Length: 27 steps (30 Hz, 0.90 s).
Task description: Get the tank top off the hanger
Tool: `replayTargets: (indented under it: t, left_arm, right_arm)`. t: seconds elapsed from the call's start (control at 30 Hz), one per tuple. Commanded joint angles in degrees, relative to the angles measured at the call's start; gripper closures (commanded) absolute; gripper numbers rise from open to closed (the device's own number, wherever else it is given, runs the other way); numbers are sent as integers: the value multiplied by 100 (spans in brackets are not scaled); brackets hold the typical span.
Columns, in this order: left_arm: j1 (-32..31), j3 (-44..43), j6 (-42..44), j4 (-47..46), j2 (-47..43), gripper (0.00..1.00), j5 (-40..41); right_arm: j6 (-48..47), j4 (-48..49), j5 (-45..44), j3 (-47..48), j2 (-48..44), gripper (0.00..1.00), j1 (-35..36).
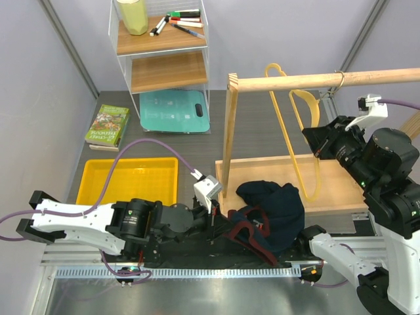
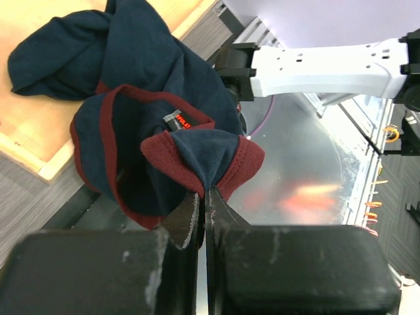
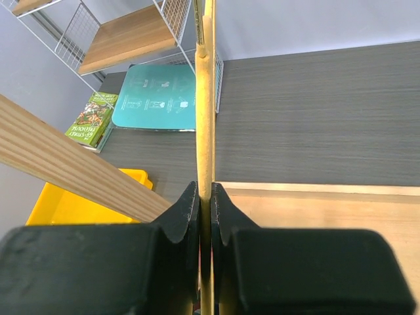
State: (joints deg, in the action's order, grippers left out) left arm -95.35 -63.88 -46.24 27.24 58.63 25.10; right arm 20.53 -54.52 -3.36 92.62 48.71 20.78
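Tank top is lying bunched on the wooden rack, apparently off the hanger the right gripper is pinching by its rail; left gripper is clamping a fold of it, keeping hold as it moves; beside the rack, wire shelf is holding markers, yellow tray nothing.

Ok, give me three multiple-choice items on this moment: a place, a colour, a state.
1. Where is the tank top? A in the yellow bin; B heaped at the wooden base's near edge; C on the shelf.
2. The hanger's colour? A white; B yellow; C green.
3. The left gripper is: A open; B shut on the hanger; C shut on the tank top.
Answers: B, navy heap over the base corner; B, yellow bar in the right gripper; C, fingers pinch its red trim.
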Motion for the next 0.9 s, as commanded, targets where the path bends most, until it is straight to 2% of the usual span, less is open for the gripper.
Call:
replayTargets:
  t: [0.0,0.13,0.37,0.67,0.87]
  left_arm:
    - [166,-151,-34,254,-62,100,214]
    - [490,-265,-52,711,-159,100,57]
    - [930,-433,97,1423,-597,100,152]
    - [1185,-1091,404,2292,-818,100,609]
    - [1203,-2451,949,2900,-537,100,1268]
  right_arm:
    - [100,-41,-86,-156,-160,86,14]
    - [47,-444,-341,-113,-274,62,23]
    - [20,-1007,-824,72,-792,34,14]
    - [91,-1517,-903,186,-1267,28,14]
    - [91,-1614,-983,142,-1513,26,14]
